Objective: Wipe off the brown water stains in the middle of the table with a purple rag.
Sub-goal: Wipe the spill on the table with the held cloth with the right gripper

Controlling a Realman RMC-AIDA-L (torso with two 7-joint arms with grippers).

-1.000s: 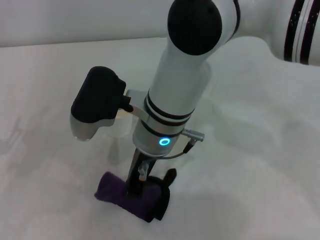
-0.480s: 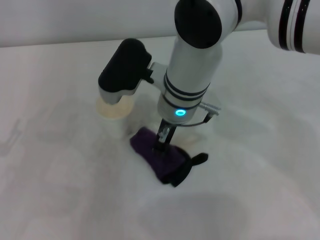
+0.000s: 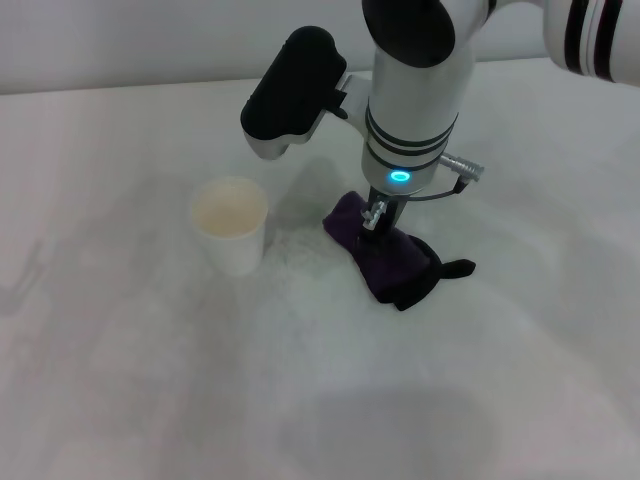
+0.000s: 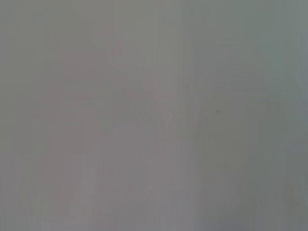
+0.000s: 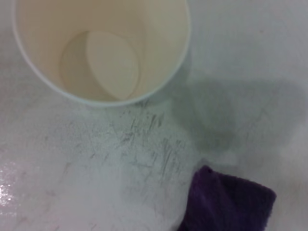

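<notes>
Purple rag (image 3: 385, 255): one dark folded cloth with black edging, lying flat near the middle of the table (image 3: 120, 400), its black loop tail (image 3: 452, 269) trailing toward the right edge. In the right wrist view a corner of it (image 5: 231, 202) is showing beside scuffed, greyish streaks (image 5: 144, 144) on the white top.

Right gripper (image 3: 376, 216): reaching down from the far right corner, standing upright over the rag and pressing into its far end; its fingers are pinching the rag. A blue ring light (image 3: 399, 177) is glowing on the wrist above.

Brown water stains: no tan puddle is showing on the tabletop in any view.

Paper cup (image 3: 231, 224): white, upright, open mouth up, standing just left of the rag and apart from it; the right wrist view is looking into its empty inside (image 5: 101, 62).

Left gripper: not appearing; its wrist view is giving only a plain grey field.
</notes>
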